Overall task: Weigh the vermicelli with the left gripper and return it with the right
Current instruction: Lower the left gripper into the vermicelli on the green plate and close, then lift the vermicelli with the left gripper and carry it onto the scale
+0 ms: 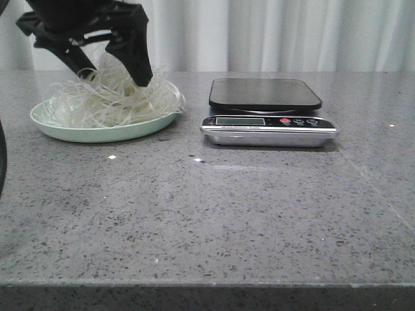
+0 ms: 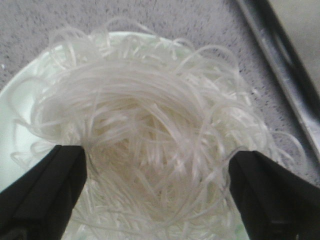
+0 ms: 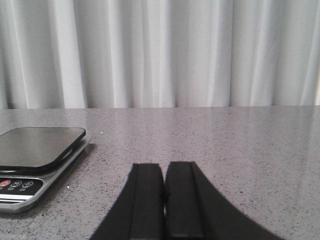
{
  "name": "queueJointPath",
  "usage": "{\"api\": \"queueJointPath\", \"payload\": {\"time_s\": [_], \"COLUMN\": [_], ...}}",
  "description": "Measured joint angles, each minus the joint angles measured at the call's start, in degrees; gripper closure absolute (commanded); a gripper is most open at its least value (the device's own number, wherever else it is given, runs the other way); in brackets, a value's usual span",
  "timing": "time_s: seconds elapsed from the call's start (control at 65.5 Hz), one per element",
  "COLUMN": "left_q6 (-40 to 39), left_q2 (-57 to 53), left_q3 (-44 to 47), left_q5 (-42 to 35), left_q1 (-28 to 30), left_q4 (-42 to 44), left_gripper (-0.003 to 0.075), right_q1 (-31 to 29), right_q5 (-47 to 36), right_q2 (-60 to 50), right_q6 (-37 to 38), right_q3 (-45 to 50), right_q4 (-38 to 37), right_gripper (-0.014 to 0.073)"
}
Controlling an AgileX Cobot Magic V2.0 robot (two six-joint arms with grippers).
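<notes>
1. My left end effector [image 1: 113, 78] is down in the vermicelli [image 1: 117, 97], its fingers [image 2: 45, 185] spread apart with the tangle between them.
2. In the left wrist view each black finger sits at an outer edge of the vermicelli [image 2: 150, 135]; the strands there are blurred, so I cannot tell whether the pads press on the noodles or only brush them.
3. The vermicelli lies heaped on the pale green plate [image 1: 97, 133], a loose whitish tangle that covers most of the plate and spills a little over its right rim.
4. The plate [image 2: 15, 105] rests on the grey speckled surface [image 1: 207, 214], on my left side.
5. The kitchen scale [image 1: 267, 120] stands just to the right of the plate, apart from it, with a bare black platform [image 1: 264, 94] and a silver front panel carrying a display and small buttons.
6. My right end effector [image 3: 164, 200] has its two black fingers pressed together with nothing between them, held low over the surface [image 3: 225, 150].
7. From that wrist the scale [image 3: 37, 165] shows off to one side, with a white curtain [image 3: 160, 50] behind the surface.
</notes>
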Motion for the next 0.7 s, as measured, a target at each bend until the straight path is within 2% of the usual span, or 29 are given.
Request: {"api": "queueJointPath", "payload": {"time_s": [0.168, 0.229, 0.244, 0.26, 0.305, 0.321, 0.336, 0.351, 0.366, 0.382, 0.397, 0.412, 0.427, 0.458, 0.519, 0.702], "left_q6": [-0.05, -0.05, -0.05, -0.05, -0.14, -0.14, -0.14, -0.14, -0.14, -0.14, -0.14, -0.14, -0.14, -0.14, -0.14, -0.14], "left_q2": [2.23, 2.99, 3.27, 3.27, 3.63, 3.63, 3.73, 3.66, 3.66, 3.66, 3.66, 3.66, 3.66, 3.66, 3.76, 4.69], "left_q3": [-0.54, -0.57, -0.72, -0.72, -0.86, -0.86, -0.9, -0.9, -1.0, -1.0, -1.11, -1.11, -1.28, -1.4, -2.43, -7.64], "left_q5": [0.5, 0.73, 1.06, 1.06, 1.28, 1.28, 1.43, 1.57, 1.7, 1.7, 1.93, 2.04, 2.18, 2.62, 3.7, 9.36], "left_q1": [0.0, 0.0, 0.0, 0.0, 0.0, 0.0, 0.0, 0.0, 0.0, 0.0, 0.0, 0.0, 0.0, 0.0, 0.0, 0.0], "left_q4": [0.21, 0.48, 0.57, 0.57, 0.95, 0.95, 1.09, 1.09, 1.41, 1.41, 1.67, 1.66, 1.9, 2.01, 2.16, 1.96], "left_gripper": [0.0106, 0.0136, 0.0171, 0.0171, 0.0279, 0.0279, 0.0349, 0.0367, 0.0426, 0.0426, 0.0506, 0.0506, 0.0585, 0.0608, 0.0562, 0.0594], "right_q1": [0.0, 0.0, 0.0, 0.0, 0.0, 0.0, 0.0, 0.0, 0.0, 0.0, 0.0, 0.0, 0.0, 0.0, 0.0, 0.0], "right_q5": [0.0, 0.0, 0.0, 0.0, 0.0, 0.0, 0.0, 0.0, 0.0, 0.0, 0.0, 0.0, 0.0, 0.0, 0.0, 0.0], "right_q2": [0.0, 0.0, 0.0, 0.0, 0.0, 0.0, 0.0, 0.0, 0.0, 0.0, 0.0, 0.0, 0.0, 0.0, 0.0, 0.0], "right_q6": [0.0, 0.0, 0.0, 0.0, 0.0, 0.0, 0.0, 0.0, 0.0, 0.0, 0.0, 0.0, 0.0, 0.0, 0.0, 0.0], "right_q3": [0.0, 0.0, 0.0, 0.0, 0.0, 0.0, 0.0, 0.0, 0.0, 0.0, 0.0, 0.0, 0.0, 0.0, 0.0, 0.0], "right_q4": [0.0, 0.0, 0.0, 0.0, 0.0, 0.0, 0.0, 0.0, 0.0, 0.0, 0.0, 0.0, 0.0, 0.0, 0.0, 0.0], "right_gripper": [0.0433, 0.0433, 0.0433, 0.0433, 0.0433, 0.0433, 0.0433, 0.0433, 0.0433, 0.0433, 0.0433, 0.0433, 0.0433, 0.0433, 0.0433, 0.0433]}}
